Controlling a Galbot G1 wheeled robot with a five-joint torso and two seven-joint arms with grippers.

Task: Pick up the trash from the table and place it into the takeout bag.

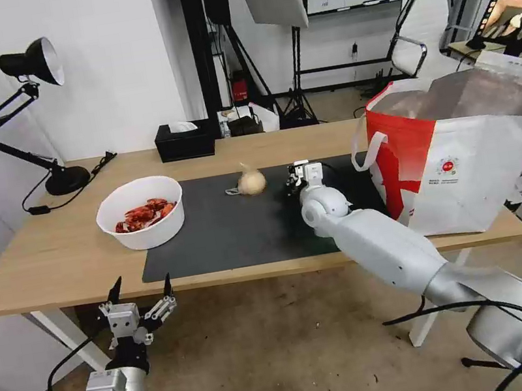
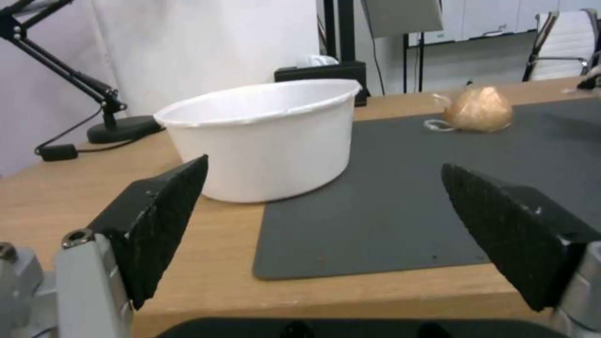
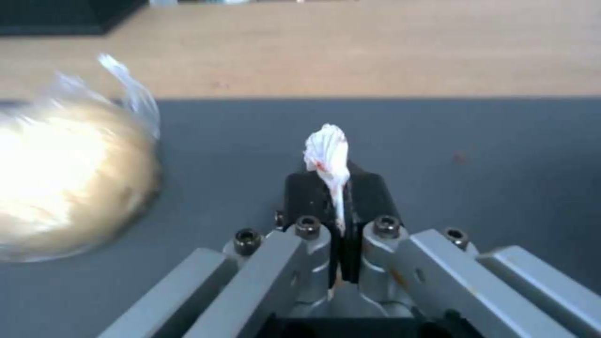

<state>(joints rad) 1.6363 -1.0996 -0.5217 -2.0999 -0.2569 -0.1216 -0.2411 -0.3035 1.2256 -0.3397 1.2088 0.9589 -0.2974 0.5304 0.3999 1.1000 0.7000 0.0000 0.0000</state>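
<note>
My right gripper [image 1: 296, 178] hovers over the dark mat [image 1: 227, 234] of the table [image 1: 52, 255], shut on a crumpled white tissue [image 3: 327, 155] that pokes out between its fingers [image 3: 369, 190]. Just left of it lies the knotted beige plastic bag [image 1: 251, 182] [image 3: 69, 173] [image 2: 479, 110]. The white bowl of red crayfish shells [image 1: 141, 213] [image 2: 266, 141] stands at the mat's left end. The takeout bag [image 1: 459, 151], white and red with foil lining, stands open at the table's right end. My left gripper [image 1: 143, 298] [image 2: 326, 234] waits open just in front of the table's front edge, facing the bowl.
A black tissue box [image 1: 185, 141] sits at the table's back edge. A black desk lamp [image 1: 30, 113] stands at the back left with its cable trailing. Tripods and an office chair [image 1: 426, 30] fill the room behind.
</note>
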